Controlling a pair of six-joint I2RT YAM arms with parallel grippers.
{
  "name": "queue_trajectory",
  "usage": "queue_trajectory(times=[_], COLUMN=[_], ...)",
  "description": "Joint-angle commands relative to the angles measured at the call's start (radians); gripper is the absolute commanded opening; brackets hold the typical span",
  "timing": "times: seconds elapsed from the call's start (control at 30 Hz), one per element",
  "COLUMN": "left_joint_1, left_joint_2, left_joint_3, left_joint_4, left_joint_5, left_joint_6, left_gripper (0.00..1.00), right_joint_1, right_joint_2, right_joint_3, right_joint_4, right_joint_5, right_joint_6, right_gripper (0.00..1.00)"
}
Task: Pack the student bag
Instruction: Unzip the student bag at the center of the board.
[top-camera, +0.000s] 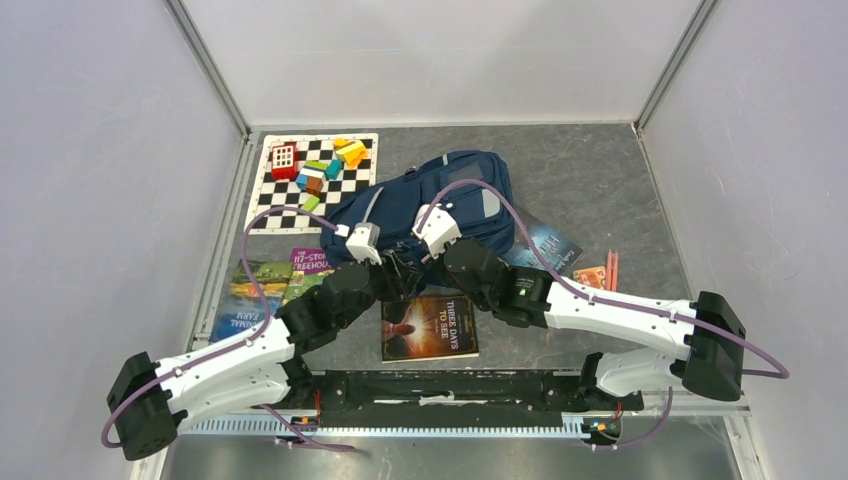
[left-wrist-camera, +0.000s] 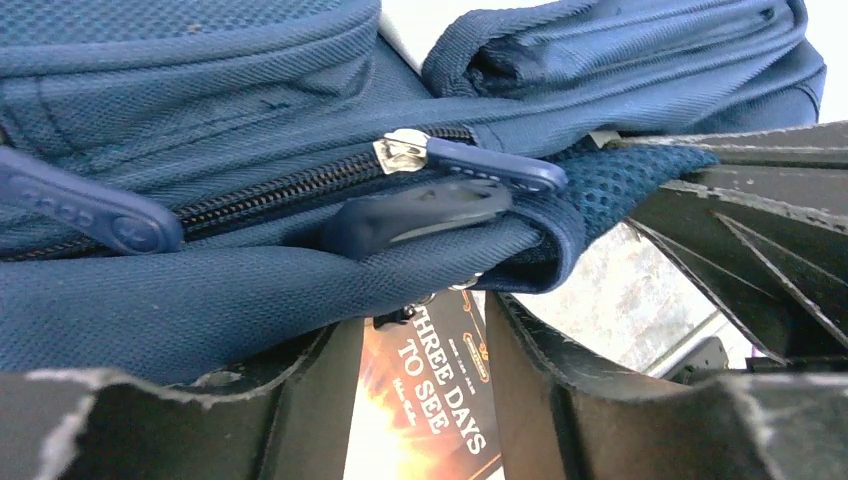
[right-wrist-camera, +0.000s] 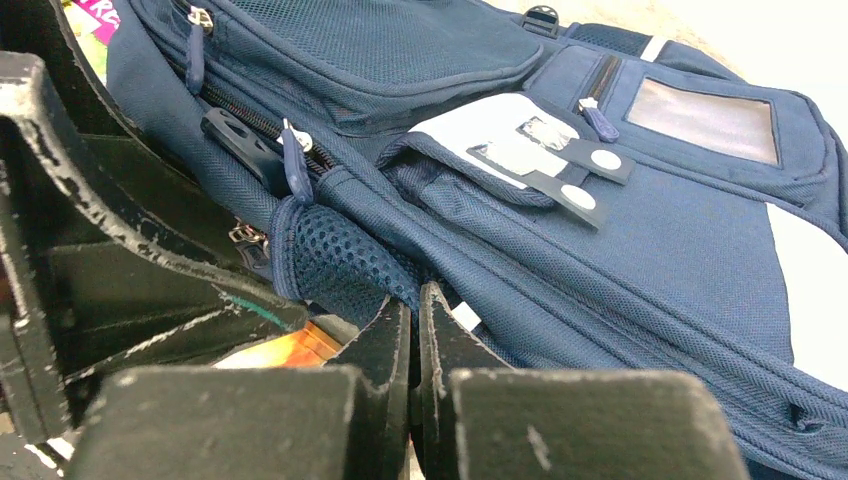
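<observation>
The student bag (top-camera: 455, 195) lies flat at the middle of the counter (top-camera: 600, 170), toward its far edge. The right end effector (right-wrist-camera: 413, 310) is clamped on the bag's mesh edge, fingers together. The left end effector (left-wrist-camera: 425, 335) stands with fingers apart at the bag's near zipper seam, above a book (top-camera: 430, 327).

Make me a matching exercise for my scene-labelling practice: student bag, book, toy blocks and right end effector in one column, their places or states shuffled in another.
1 student bag
2 book
3 toy blocks
4 right end effector

A on the checkered mat
B closed on the bag's mesh
C navy, beyond the book
D cover up, title readable

Pairs: 1-C, 2-D, 3-A, 4-B
</observation>
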Motion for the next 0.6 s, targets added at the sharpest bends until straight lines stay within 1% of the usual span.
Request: queue_trajectory(times=[0.0, 0.13, 0.27, 0.33, 0.4, 0.57], left_joint_1=[-0.004, -0.006, -0.006, -0.006, -0.006, -0.006], left_joint_2=[0.003, 0.012, 0.017, 0.026, 0.032, 0.029], left_joint_3=[-0.021, -0.010, -0.017, -0.012, -0.009, -0.008], left_joint_4=[0.088, 0.030, 0.057, 0.070, 0.085, 0.120], left_joint_5=[-0.159, -0.219, -0.230, -0.228, -0.228, -0.221], left_joint_6=[-0.077, -0.100, -0.090, -0.073, -0.054, 0.000], left_gripper=[0.51, 0.50, 0.50, 0.48, 0.43, 0.21], right_joint_1=[-0.008, -0.008, -0.008, -0.009, -0.008, -0.009], right_joint_2=[-0.040, -0.044, -0.045, -0.042, -0.042, -0.044], right_joint_3=[0.045, 0.044, 0.039, 0.035, 0.034, 0.029], right_joint_4=[0.139, 0.137, 0.138, 0.138, 0.138, 0.137], right_joint_5=[0.031, 0.026, 0.023, 0.022, 0.020, 0.019], right_joint_6=[0.041, 0.040, 0.039, 0.039, 0.043, 0.043], right_gripper=[0.00, 0.00, 0.00, 0.00, 0.00, 0.00])
